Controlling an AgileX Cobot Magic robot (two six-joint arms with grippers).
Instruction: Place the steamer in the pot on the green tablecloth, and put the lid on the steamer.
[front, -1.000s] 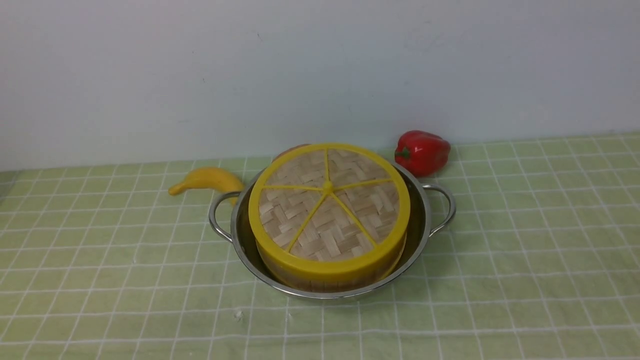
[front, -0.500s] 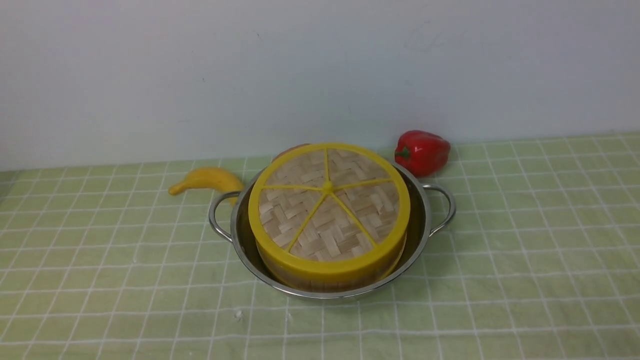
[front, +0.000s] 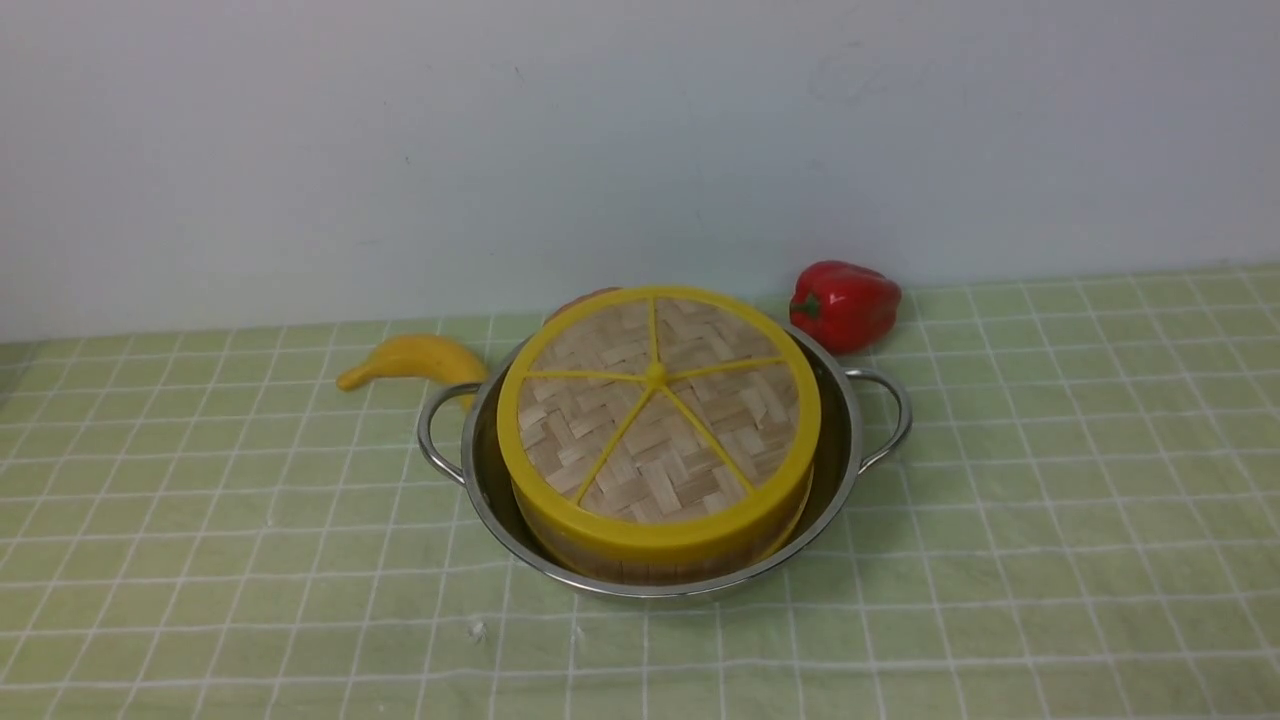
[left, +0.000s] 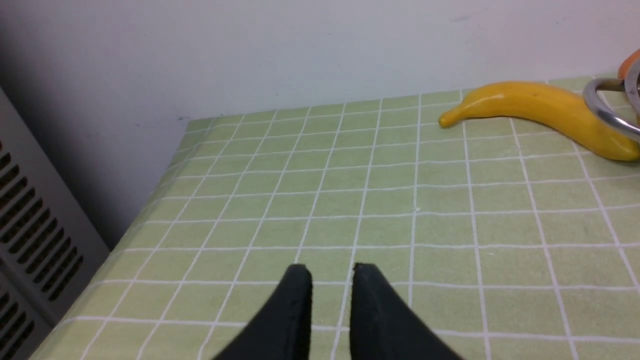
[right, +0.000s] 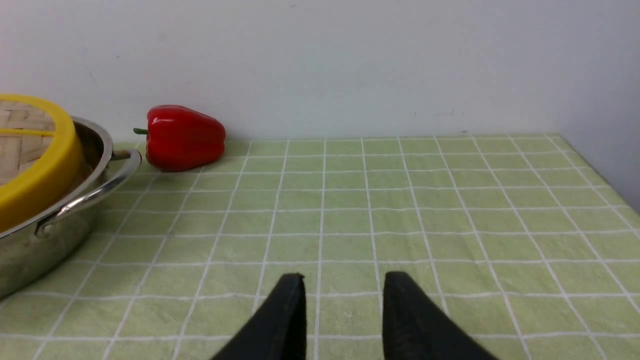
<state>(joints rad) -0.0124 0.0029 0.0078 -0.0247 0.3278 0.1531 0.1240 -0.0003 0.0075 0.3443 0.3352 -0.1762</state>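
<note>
The pot (front: 846, 440) stands mid-table on the green tablecloth (front: 1050, 520). The steamer (front: 660, 568) sits inside it, only its low wooden wall showing. The lid (front: 655, 400) lies flat on top of the steamer. Neither arm shows in the front view. In the left wrist view my left gripper (left: 332, 270) hovers over bare cloth, left of the pot's handle (left: 607, 110), its fingers a narrow gap apart with nothing between. In the right wrist view my right gripper (right: 344, 280) is open wider and empty, over cloth to the right of the pot (right: 45, 235) and lid (right: 35, 170).
A banana (front: 410, 360) lies behind the pot's left handle. A red pepper (front: 843, 303) sits behind its right side by the wall. Something orange-brown (front: 575, 298) peeks out behind the lid. A grey vented panel (left: 30, 235) stands past the table's left edge.
</note>
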